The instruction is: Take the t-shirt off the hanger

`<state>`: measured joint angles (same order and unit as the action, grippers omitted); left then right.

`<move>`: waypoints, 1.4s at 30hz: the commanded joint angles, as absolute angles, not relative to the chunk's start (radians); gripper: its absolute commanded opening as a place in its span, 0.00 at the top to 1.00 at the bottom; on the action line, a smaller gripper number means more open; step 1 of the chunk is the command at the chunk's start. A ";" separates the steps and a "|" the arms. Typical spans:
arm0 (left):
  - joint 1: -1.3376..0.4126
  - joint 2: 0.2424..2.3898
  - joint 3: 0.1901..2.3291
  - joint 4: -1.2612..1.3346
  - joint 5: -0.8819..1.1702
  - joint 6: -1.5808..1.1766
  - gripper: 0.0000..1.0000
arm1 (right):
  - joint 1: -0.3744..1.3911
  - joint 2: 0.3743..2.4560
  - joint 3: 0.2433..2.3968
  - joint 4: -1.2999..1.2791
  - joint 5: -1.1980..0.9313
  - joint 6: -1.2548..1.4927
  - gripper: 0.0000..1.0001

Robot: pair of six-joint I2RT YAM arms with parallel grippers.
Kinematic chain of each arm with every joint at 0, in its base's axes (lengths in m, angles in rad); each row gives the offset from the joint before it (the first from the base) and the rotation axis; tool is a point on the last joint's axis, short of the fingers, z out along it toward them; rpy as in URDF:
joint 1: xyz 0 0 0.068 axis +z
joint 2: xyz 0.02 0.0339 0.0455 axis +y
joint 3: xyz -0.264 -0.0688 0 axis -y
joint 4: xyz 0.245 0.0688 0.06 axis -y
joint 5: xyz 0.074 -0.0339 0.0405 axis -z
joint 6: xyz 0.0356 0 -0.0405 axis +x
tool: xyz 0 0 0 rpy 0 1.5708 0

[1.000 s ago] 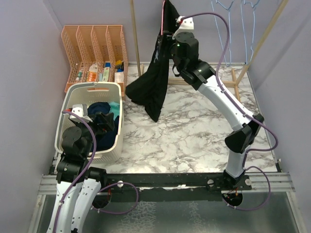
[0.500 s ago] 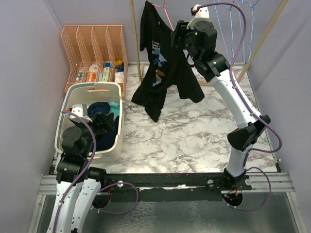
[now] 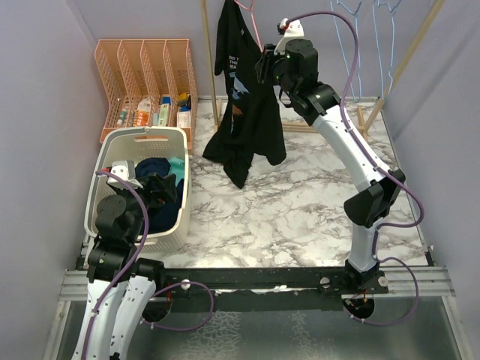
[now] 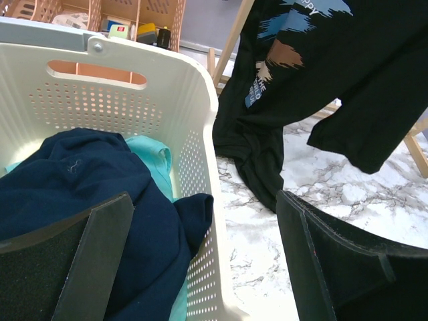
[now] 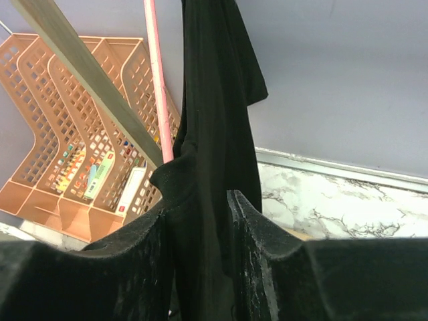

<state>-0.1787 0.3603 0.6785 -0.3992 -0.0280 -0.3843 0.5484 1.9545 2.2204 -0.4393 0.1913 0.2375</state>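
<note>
A black t-shirt (image 3: 244, 105) with a blue and brown print hangs on a pink hanger (image 3: 255, 22) at the back of the table. Its lower hem rests on the marble. My right gripper (image 3: 267, 64) is raised high and closing on the shirt's right side; in the right wrist view the black cloth (image 5: 214, 134) passes between the fingers, next to the pink hanger bar (image 5: 159, 93). My left gripper (image 3: 154, 184) is open and empty above the laundry basket (image 3: 120, 146). The shirt also shows in the left wrist view (image 4: 314, 73).
The white basket (image 4: 200, 134) holds navy and teal clothes (image 4: 100, 187). An orange file rack (image 3: 146, 82) with small items stands at the back left. A wooden rack frame (image 3: 208, 52) and blue wire hangers (image 3: 341, 30) stand at the back.
My right gripper first swung right, spreading the shirt open so its print faces the camera, then moved back left a little with the cloth. The left arm has not moved.
</note>
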 commanded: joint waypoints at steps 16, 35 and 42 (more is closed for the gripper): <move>-0.183 0.369 0.670 -0.389 0.009 -0.391 0.10 | 0.541 1.830 2.125 -0.278 0.221 0.208 0.99; -0.183 0.374 0.668 -0.382 0.019 -0.390 0.10 | 0.542 1.624 1.981 -0.206 0.296 0.124 0.99; -0.182 0.392 0.663 -0.355 0.069 -0.387 0.05 | 0.541 1.418 1.752 -0.317 0.255 0.170 0.99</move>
